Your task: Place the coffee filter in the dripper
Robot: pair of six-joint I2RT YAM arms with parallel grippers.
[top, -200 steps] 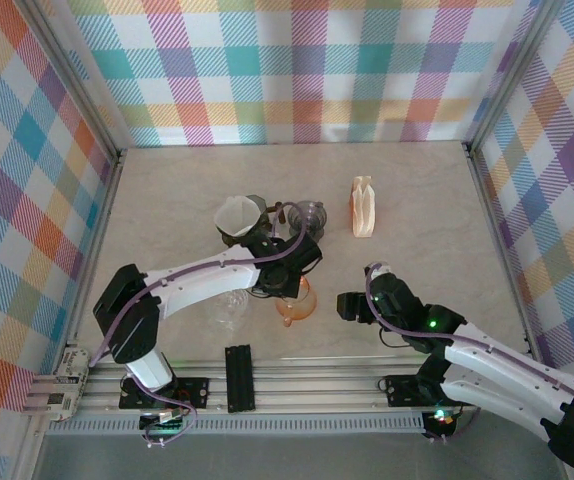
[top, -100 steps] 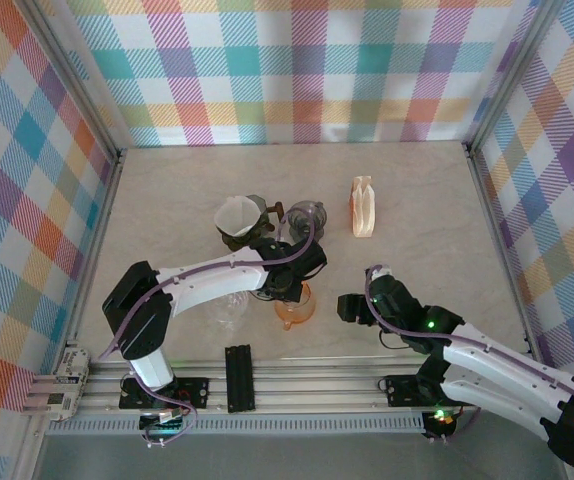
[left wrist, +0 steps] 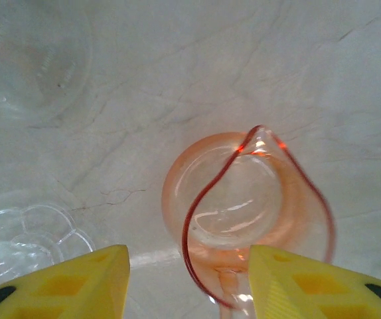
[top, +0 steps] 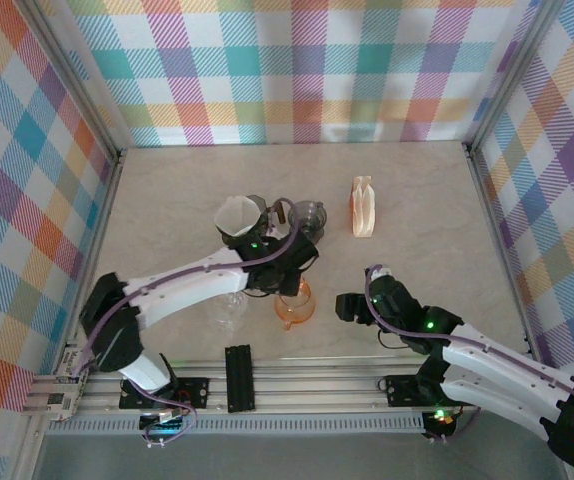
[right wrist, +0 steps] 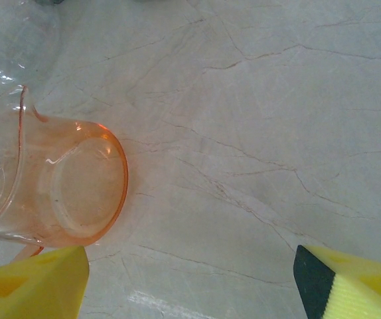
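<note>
Our left gripper hangs over the orange jug, jaws partly apart and gripping nothing. Our right gripper stands wide and empty just beside that jug. The white coffee filter sits farther back, cupped in a dark holder. We judge it best to lift clear, then pinch the filter's rim lightly. We can tell that the jug stands upright. Clear glassware nearby is hard to make out.

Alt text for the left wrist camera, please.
A translucent orange jug sits on the pale marbled table, just ahead of the left gripper, whose yellow fingers are apart at the bottom edge. Clear glassware sits at the left.
</note>
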